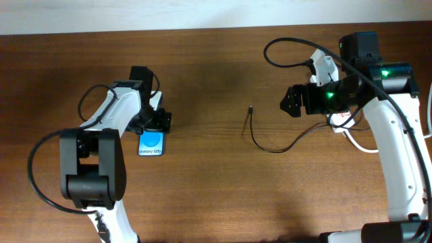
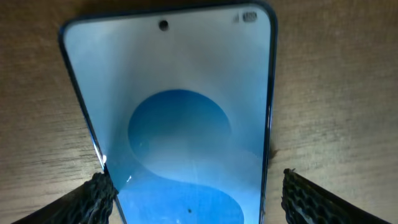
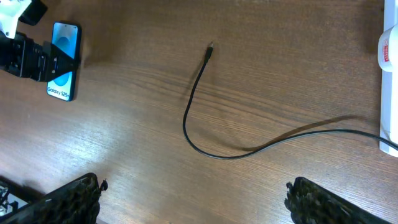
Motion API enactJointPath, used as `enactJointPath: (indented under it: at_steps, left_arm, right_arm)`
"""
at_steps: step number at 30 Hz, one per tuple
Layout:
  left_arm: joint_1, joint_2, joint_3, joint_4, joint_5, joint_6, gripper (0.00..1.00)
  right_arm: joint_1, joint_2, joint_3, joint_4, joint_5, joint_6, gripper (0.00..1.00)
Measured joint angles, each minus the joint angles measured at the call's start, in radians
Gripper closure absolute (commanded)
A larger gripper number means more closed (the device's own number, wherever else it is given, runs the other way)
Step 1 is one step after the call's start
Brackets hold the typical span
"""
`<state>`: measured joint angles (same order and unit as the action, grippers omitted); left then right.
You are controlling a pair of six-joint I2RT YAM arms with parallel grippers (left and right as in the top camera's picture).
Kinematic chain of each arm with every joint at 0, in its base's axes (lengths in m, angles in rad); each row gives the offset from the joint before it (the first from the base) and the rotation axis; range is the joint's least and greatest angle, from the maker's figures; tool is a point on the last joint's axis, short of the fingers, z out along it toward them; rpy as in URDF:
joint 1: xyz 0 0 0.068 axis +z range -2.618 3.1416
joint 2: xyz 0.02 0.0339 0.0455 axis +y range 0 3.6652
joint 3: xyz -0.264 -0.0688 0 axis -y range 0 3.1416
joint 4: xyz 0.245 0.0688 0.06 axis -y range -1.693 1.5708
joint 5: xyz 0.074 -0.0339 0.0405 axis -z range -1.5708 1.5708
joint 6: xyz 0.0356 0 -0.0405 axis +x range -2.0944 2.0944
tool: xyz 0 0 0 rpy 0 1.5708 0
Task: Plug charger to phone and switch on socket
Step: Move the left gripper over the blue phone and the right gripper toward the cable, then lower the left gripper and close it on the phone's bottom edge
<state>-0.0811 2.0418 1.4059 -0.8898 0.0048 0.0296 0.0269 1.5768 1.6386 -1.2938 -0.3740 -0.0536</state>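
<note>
Right of the phone (image 1: 151,143), well apart from it, lies the charger (image 1: 251,125), its tip end parallel to the phone's long sides. The right gripper (image 1: 291,101), fingers wide and empty, is nearer it. The left gripper (image 2: 198,198) straddles the phone, fingers apart, unclamped.
</note>
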Motion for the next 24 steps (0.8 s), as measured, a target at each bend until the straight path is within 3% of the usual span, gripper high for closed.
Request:
enactJointPath:
  at_steps: [3,6,11,14,24]
  left_arm:
    - [-0.003,-0.017,-0.032,0.041,-0.013,-0.007,0.21]
    - [-0.003,-0.024,-0.046,0.055,-0.024,-0.011,0.22]
    - [-0.01,-0.025,-0.048,0.057,-0.042,-0.031,0.18]
    - [-0.013,-0.025,-0.047,0.051,-0.042,-0.037,0.02]
    - [-0.013,-0.016,-0.027,0.0,-0.047,-0.046,0.0]
  right_arm:
    - [0.0,0.0,0.0,0.0,0.0,0.0,0.02]
    - [0.0,0.0,0.0,0.0,0.0,0.001,0.02]
    - [0.0,0.0,0.0,0.0,0.0,0.0,0.02]
    - [0.0,0.0,0.0,0.001,0.0,0.0,0.02]
    - [0.0,0.0,0.0,0.001,0.011,0.0,0.02]
